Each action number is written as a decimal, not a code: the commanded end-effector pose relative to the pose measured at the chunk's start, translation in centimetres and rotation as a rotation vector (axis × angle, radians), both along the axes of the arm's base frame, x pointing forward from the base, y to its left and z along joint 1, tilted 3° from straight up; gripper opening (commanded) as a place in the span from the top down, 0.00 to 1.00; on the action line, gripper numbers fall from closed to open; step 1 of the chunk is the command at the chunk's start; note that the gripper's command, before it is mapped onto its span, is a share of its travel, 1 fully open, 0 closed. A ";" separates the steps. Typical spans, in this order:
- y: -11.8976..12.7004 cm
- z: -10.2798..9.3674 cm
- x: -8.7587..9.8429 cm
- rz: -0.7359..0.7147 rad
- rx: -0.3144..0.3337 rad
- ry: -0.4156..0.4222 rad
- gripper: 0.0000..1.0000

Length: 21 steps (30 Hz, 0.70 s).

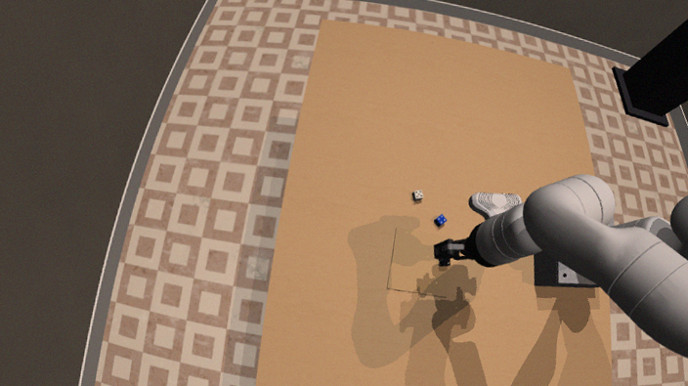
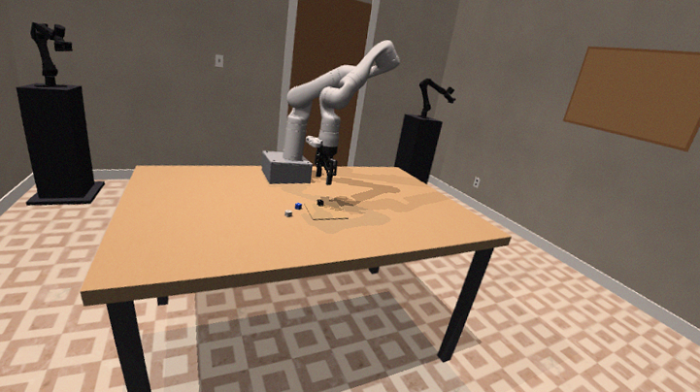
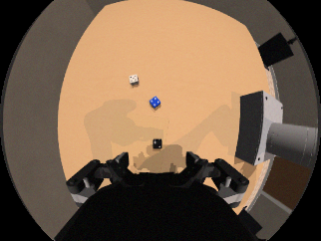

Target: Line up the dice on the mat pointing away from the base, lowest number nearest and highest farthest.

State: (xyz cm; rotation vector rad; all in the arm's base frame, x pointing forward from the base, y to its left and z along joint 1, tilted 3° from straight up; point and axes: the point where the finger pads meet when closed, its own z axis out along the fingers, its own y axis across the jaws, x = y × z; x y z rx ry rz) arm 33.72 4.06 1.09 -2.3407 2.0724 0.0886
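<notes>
The mat is table-coloured, with thin dark edges, and lies flat. A black die rests at the mat's base-side part; its top seems to show two pips, and I cannot tell if it is fully on. A blue die, four on top, lies on the table beside the mat. A white die, apparently five on top, lies off the mat beyond the blue one. My gripper is open and empty, above the black die, hiding it in the top view.
The robot's base stands at the back edge of the wooden table. Arm shadows fall across the mat. Black pedestals stand beyond the table.
</notes>
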 end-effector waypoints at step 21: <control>-3.8 -0.9 1.0 -0.386 -0.012 0.018 0.00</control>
